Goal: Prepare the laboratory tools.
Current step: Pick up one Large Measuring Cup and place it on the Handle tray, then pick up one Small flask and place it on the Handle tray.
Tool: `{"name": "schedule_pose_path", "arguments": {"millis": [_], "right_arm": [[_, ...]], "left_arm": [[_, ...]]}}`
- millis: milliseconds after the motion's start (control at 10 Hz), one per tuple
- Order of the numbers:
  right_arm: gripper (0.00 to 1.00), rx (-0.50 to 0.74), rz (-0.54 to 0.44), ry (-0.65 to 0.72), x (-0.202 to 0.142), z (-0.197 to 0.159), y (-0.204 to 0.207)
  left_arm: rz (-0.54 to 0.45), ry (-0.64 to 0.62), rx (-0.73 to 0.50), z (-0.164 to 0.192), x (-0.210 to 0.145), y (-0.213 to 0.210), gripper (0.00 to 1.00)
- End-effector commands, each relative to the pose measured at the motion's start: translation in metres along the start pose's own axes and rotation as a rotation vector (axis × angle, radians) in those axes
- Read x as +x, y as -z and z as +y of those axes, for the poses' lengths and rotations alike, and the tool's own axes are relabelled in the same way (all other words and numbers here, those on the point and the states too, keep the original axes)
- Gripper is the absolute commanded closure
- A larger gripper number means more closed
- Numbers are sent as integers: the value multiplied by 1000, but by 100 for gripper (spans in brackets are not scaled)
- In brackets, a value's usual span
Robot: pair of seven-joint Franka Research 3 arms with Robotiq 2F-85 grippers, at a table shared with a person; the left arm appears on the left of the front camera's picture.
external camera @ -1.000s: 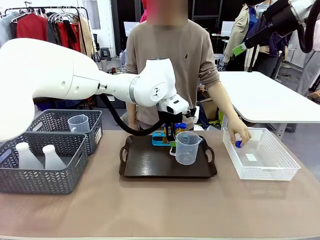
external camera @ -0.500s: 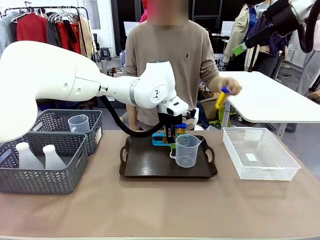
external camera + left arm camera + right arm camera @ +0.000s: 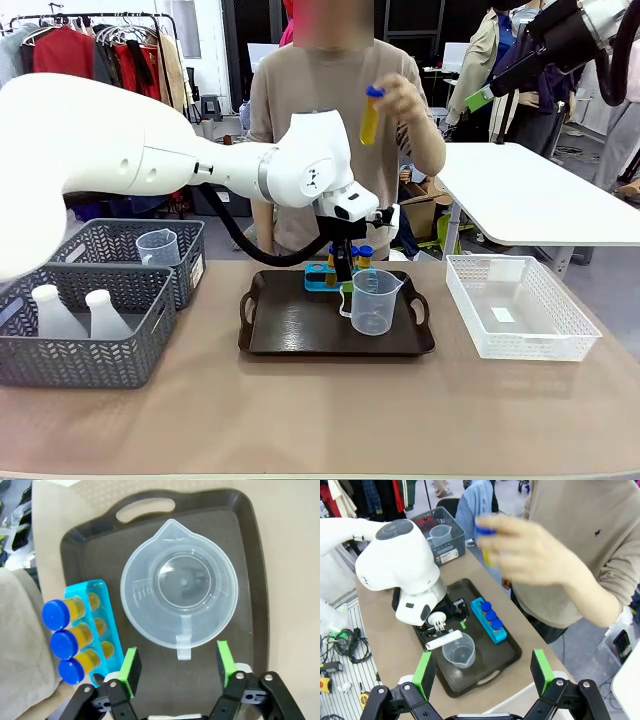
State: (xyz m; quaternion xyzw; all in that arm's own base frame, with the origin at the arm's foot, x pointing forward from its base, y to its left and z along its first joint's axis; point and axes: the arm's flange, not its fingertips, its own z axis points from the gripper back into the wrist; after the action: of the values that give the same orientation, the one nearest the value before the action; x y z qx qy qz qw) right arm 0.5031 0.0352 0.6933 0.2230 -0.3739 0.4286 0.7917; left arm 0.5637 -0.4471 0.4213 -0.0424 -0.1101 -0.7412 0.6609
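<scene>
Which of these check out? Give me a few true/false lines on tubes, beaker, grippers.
1. Three tubes stand in the rack on the tray. True.
2. The left gripper is shut on the beaker. False: it is open, pads either side of the handle, not touching.
3. The person's hand holds a fourth tube in the air. True.
4. The beaker lies on its side. False: it stands upright on the tray.
5. The right gripper holds a flask. False: it is open, holding nothing.
</scene>
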Motion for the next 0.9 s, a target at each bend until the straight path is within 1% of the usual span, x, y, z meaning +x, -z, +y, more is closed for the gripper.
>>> {"name": "schedule_pose_path", "arguments": {"millis": [0,300,400,500,600,800], "right_arm": [[0,2,-8,-2,1,1,0],[0,2,-8,-2,1,1,0],[0,2,-8,-2,1,1,0],[0,2,-8,-2,1,1,0],[0,2,-8,-2,1,1,0],[0,2,-8,-2,1,1,0]], "left_arm": [[-14,-17,11,-15,-7,-17,0],[-9,-33,8,-22,-12,-39,0],[-17,-43,24,-22,-10,-40,0],[-26,-42,13,-25,-9,-42,0],[-1,-14,26,-9,-2,-40,0],[-1,-14,26,-9,-2,-40,0]]}}
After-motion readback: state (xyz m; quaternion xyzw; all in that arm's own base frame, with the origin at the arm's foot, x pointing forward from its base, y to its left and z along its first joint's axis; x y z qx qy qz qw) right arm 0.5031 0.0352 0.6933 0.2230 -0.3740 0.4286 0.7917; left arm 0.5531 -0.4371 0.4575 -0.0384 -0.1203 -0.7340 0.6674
